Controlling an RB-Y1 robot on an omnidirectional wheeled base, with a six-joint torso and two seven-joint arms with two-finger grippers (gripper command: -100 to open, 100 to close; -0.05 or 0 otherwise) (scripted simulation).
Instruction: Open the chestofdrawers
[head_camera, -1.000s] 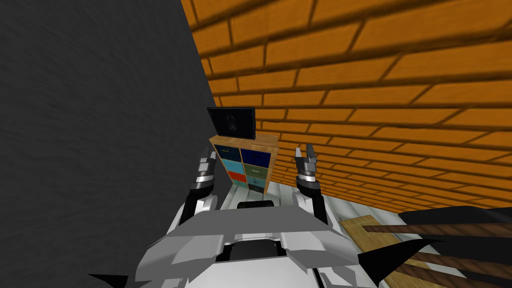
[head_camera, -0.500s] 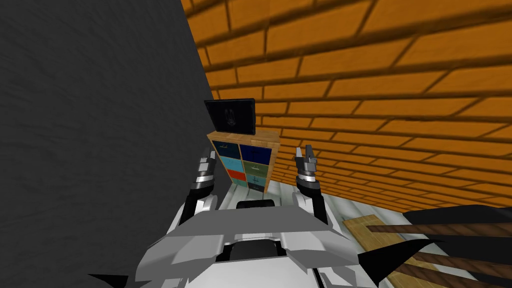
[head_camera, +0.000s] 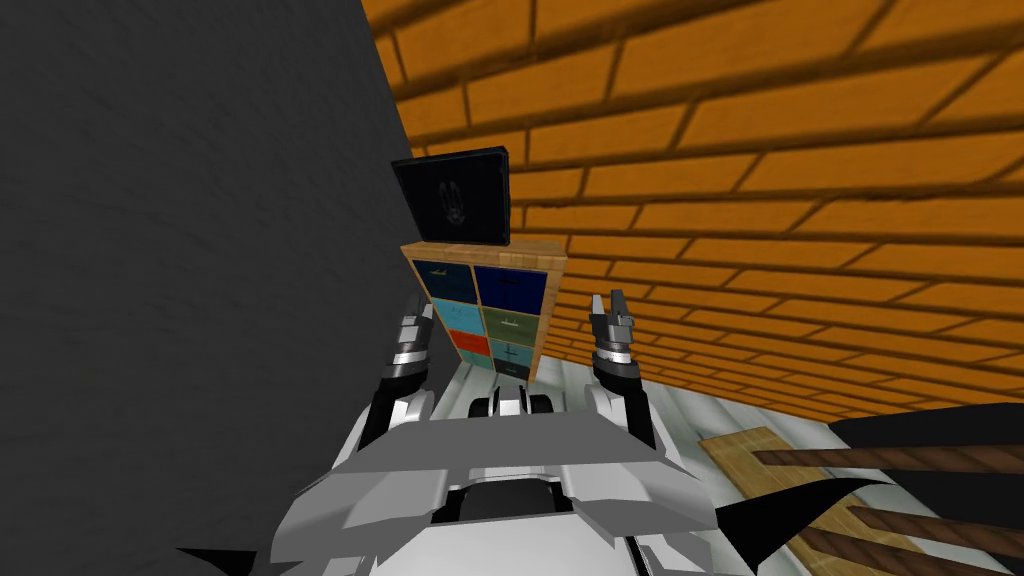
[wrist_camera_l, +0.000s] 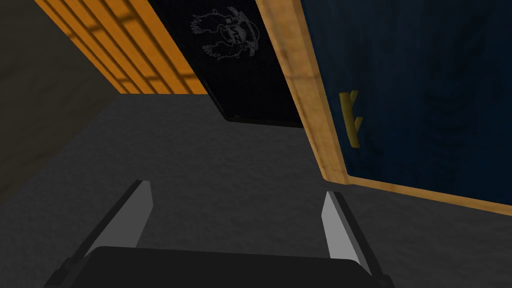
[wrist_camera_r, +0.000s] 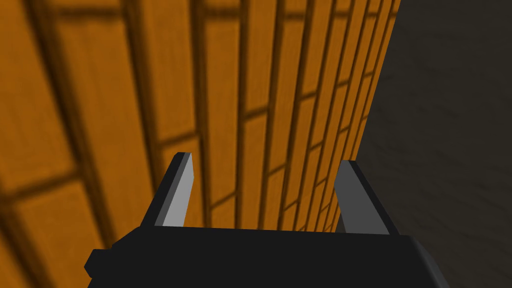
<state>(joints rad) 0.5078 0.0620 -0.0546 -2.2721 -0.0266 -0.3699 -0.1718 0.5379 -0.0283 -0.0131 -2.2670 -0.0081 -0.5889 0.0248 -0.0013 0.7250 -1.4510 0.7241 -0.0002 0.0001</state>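
Wood-frame chest (head_camera: 487, 310), flat multicolour fronts (head_camera: 512, 287), blk panel (head_camera: 455, 197) atop

Head camera is looking steeply down and forward, facing the chest of drawers (head_camera: 485, 310) in the far corner where the dark grey wall (head_camera: 180, 250) is meeting the orange brick wall (head_camera: 780, 200). Left wrist camera is looking along the left gripper (wrist_camera_l: 235, 189), close to the chest's dark blue drawer (wrist_camera_l: 425, 90) and the black panel (wrist_camera_l: 240, 60) on top; head view is sharing both. Right wrist camera is facing the orange brick wall past the right gripper (wrist_camera_r: 266, 159); head and left wrist views are sharing that corner.
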